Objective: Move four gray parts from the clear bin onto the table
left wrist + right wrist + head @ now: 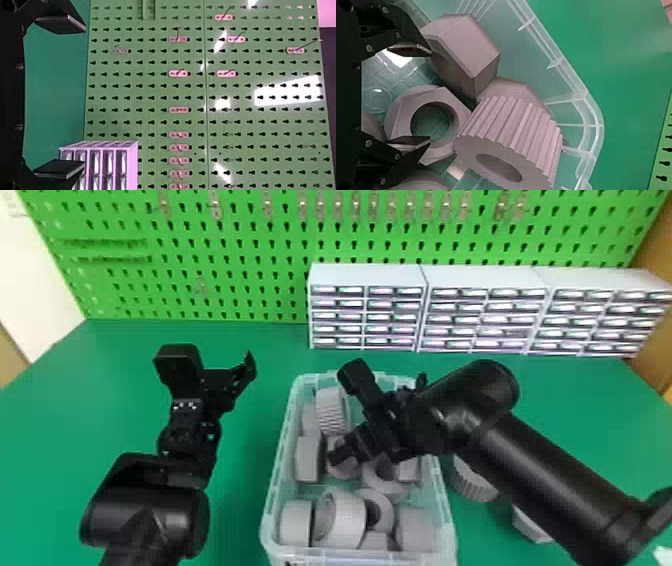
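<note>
The clear bin (272,490) holds several gray parts. Over its far half, my right gripper (347,415) stands open. In the right wrist view, the right gripper (430,95) has nothing held; a hexagonal ring (401,113) lies under one finger, a gray block (468,47) lies by the other, and a ribbed gear (514,122) lies farther out. Left of the bin, my left gripper (215,362) is above the table; in its wrist view the left gripper (84,95) is open and bare. A ribbed gray part (472,482) and another gray part (530,526), both partly behind the right arm, sit on the table.
The green table (240,515) surrounds the bin. White drawer cabinets (370,277) stand behind it at centre and right, against a green pegboard (225,265). The right forearm crosses over the bin's right wall.
</note>
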Tool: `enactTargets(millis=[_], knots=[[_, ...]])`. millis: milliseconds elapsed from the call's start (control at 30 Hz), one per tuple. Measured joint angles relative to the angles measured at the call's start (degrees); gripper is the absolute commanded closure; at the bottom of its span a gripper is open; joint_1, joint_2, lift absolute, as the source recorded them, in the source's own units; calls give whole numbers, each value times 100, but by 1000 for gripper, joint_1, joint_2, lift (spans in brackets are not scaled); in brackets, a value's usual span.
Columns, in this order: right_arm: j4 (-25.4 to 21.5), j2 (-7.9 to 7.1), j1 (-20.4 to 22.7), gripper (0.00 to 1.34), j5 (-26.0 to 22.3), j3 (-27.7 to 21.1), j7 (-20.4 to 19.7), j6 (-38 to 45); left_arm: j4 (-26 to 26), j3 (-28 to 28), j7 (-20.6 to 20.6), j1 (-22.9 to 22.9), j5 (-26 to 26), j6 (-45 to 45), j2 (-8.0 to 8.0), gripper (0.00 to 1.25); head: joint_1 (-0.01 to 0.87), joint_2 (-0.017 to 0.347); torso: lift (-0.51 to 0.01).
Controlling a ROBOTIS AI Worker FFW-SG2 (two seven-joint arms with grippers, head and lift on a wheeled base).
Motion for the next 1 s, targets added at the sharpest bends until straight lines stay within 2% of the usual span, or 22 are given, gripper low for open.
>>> enactTargets(millis=[467,1000], knots=[[169,0,-27,415,569,187,502,-366,0,-18,0,-37,1,0,0,93,693,72,-52],[276,-8,125,415,920,374,1224,-1096,0,0,0,-35,1,-8,0,91,693,72,-52]])
